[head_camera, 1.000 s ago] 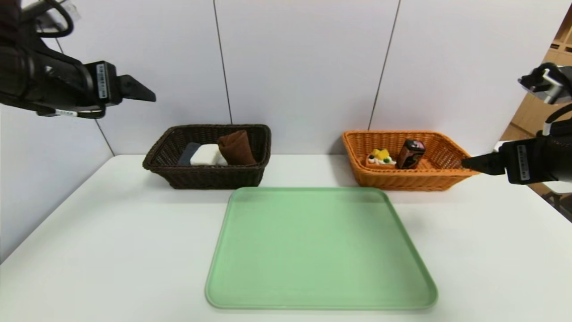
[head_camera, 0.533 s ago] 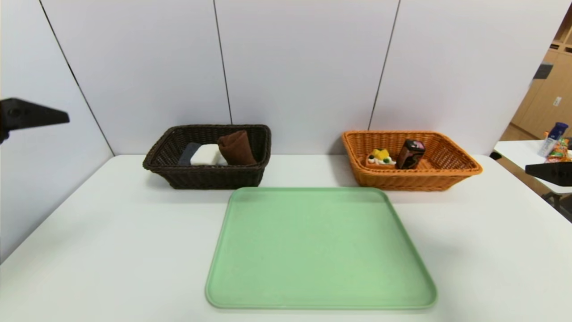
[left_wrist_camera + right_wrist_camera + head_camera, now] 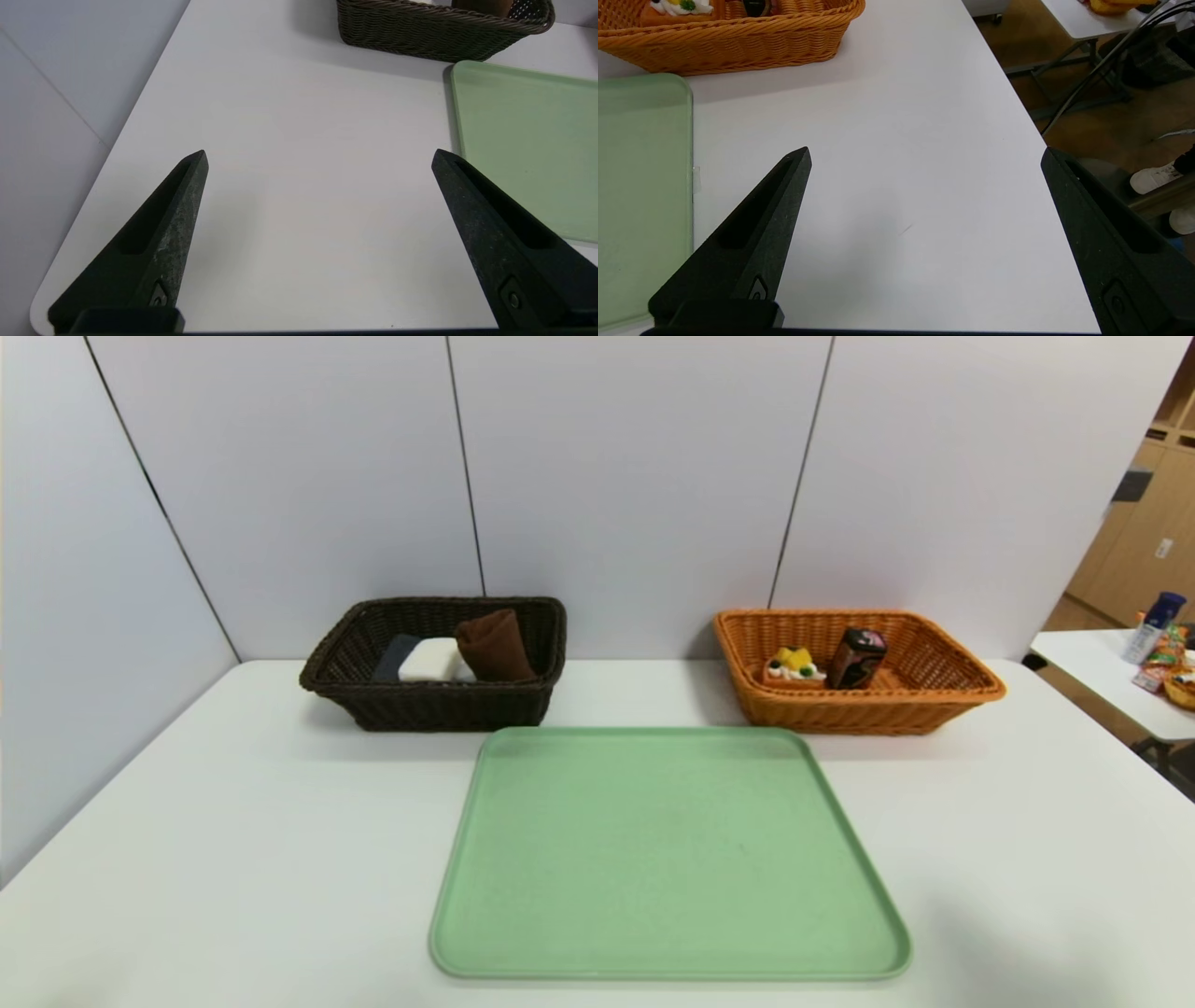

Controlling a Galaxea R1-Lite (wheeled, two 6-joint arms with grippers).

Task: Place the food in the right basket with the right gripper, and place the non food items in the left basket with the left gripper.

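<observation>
The orange right basket (image 3: 920, 705) at the back right holds the food: a toy waffle (image 3: 794, 665) and a small dark box (image 3: 858, 657). Inside the dark brown left basket (image 3: 429, 705) at the back left lie a brown rolled towel (image 3: 495, 645), a white bar (image 3: 430, 660) and a dark grey towel (image 3: 392, 656). Neither arm shows in the head view. My left gripper (image 3: 318, 157) hangs open and empty over bare table near the left edge, with the dark basket (image 3: 434, 28) beyond it. My right gripper (image 3: 924, 156) is open and empty over the table's right side, the orange basket (image 3: 738, 42) ahead of it.
A green tray (image 3: 667, 854) with nothing on it lies in the middle of the white table (image 3: 233, 840). Grey wall panels stand behind the baskets. To the right, past the table edge, is a second table (image 3: 1111, 686) with packets, and floor with cables (image 3: 1101, 51).
Both arms have drawn back out of the head view, the left toward the left side and the right toward the right. The baskets' contents have not moved.
</observation>
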